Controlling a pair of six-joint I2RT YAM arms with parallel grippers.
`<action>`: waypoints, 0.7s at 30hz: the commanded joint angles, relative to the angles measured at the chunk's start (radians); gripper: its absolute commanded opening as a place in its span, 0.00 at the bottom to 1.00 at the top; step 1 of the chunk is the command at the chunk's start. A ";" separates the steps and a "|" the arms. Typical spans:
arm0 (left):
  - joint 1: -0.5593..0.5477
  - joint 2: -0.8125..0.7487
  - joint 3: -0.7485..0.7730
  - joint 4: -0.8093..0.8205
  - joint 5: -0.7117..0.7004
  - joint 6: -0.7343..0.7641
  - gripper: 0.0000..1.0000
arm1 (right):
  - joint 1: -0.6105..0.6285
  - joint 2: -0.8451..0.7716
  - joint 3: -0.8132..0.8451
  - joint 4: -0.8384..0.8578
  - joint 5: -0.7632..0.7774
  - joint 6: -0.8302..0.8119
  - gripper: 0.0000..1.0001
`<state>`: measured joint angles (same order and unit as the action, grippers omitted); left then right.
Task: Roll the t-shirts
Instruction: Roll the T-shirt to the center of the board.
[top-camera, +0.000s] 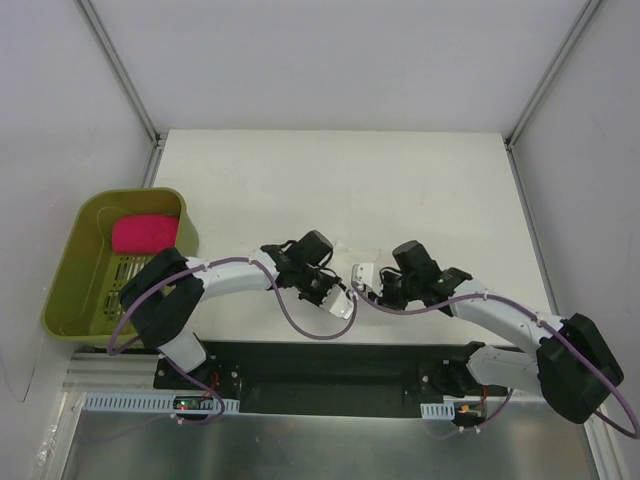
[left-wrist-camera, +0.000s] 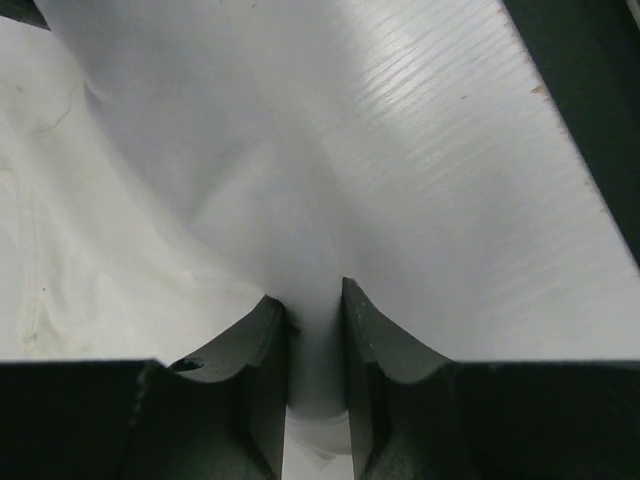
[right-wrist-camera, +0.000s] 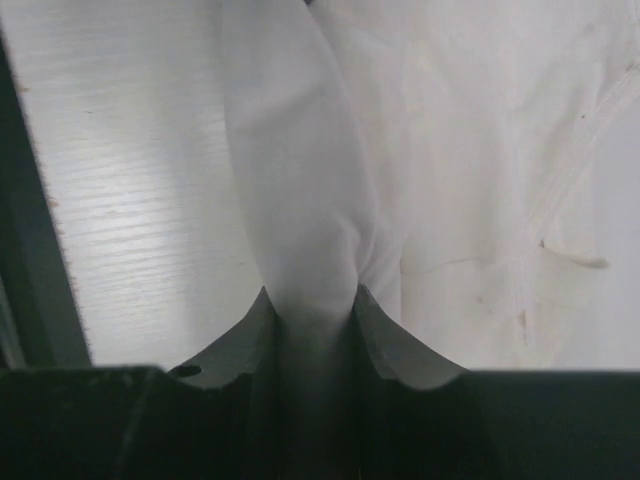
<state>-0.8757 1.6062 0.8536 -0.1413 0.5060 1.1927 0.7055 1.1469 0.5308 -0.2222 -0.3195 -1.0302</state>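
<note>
The white t-shirt (left-wrist-camera: 250, 180) lies on the white table near its front edge. In the top view it is hard to tell from the tabletop. A raised fold of it runs between the fingers of my left gripper (left-wrist-camera: 314, 290), which is shut on it. My right gripper (right-wrist-camera: 310, 295) is shut on a bunched fold of the same shirt (right-wrist-camera: 300, 150). Seen from above, the left gripper (top-camera: 335, 300) and the right gripper (top-camera: 368, 285) sit close together, tips toward each other. The pink rolled t-shirt (top-camera: 145, 232) rests in the green basket (top-camera: 75, 290) at the left.
The table's dark front rail (top-camera: 330, 365) runs just behind both grippers and shows as a dark rail (left-wrist-camera: 590, 100) in the left wrist view. Bare wood-grain tabletop (right-wrist-camera: 130, 200) lies beside the shirt. White walls and frame posts (top-camera: 120, 70) enclose the table.
</note>
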 joint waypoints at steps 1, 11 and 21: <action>0.073 -0.011 0.168 -0.320 0.169 -0.206 0.00 | -0.058 -0.010 0.001 -0.405 -0.240 -0.159 0.10; 0.165 0.249 0.518 -0.724 0.451 -0.265 0.00 | -0.372 0.273 0.246 -0.830 -0.449 -0.494 0.09; 0.244 0.535 0.815 -0.992 0.539 -0.229 0.00 | -0.501 0.711 0.547 -1.175 -0.539 -0.636 0.10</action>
<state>-0.6979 2.0937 1.5917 -0.9321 0.9936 0.9756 0.2398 1.7893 1.0363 -1.0798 -0.9154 -1.5341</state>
